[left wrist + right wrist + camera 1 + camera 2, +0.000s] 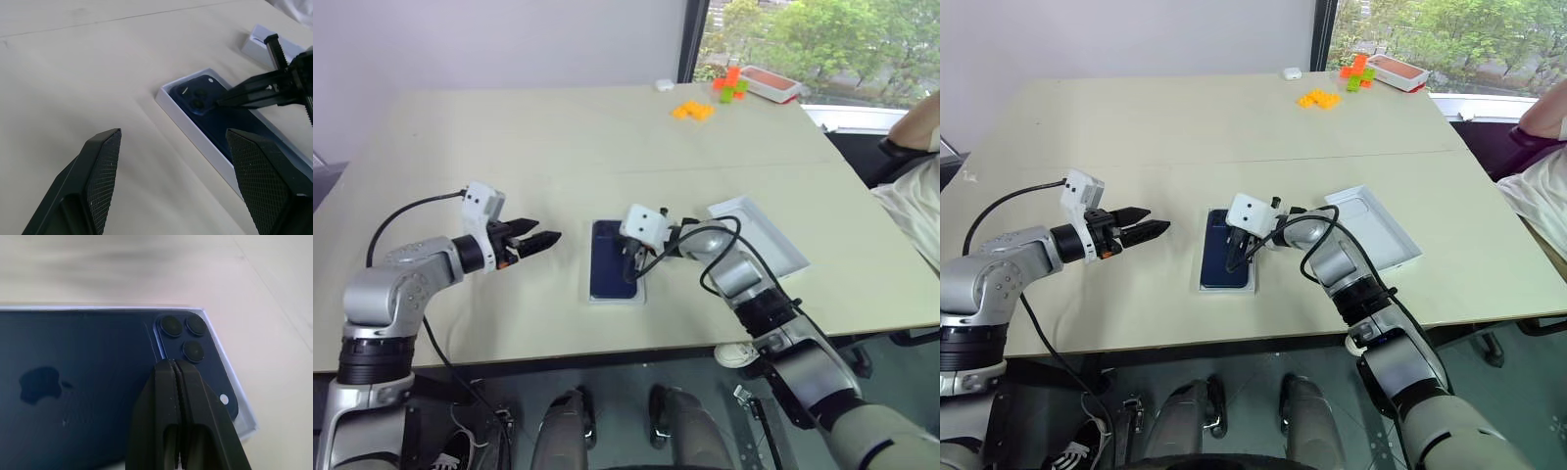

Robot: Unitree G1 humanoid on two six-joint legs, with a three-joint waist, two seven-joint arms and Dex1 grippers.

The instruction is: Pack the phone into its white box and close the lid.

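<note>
The dark navy phone (606,257) lies back-up inside the white box (617,300), its camera cluster (182,335) at the far corner. My right gripper (174,364) is shut and empty. Its tips point down onto the phone's back just beside the camera cluster; whether they touch it I cannot tell. My left gripper (546,237) hovers open and empty over the table, left of the box and apart from it. The lid (759,235) lies to the right of the box with its plain white inside up.
Orange blocks (693,111) and a red-topped tray (770,82) with green and orange pieces sit at the table's far right. A small white object (663,85) lies near them. A person's arm (918,122) shows at the right edge.
</note>
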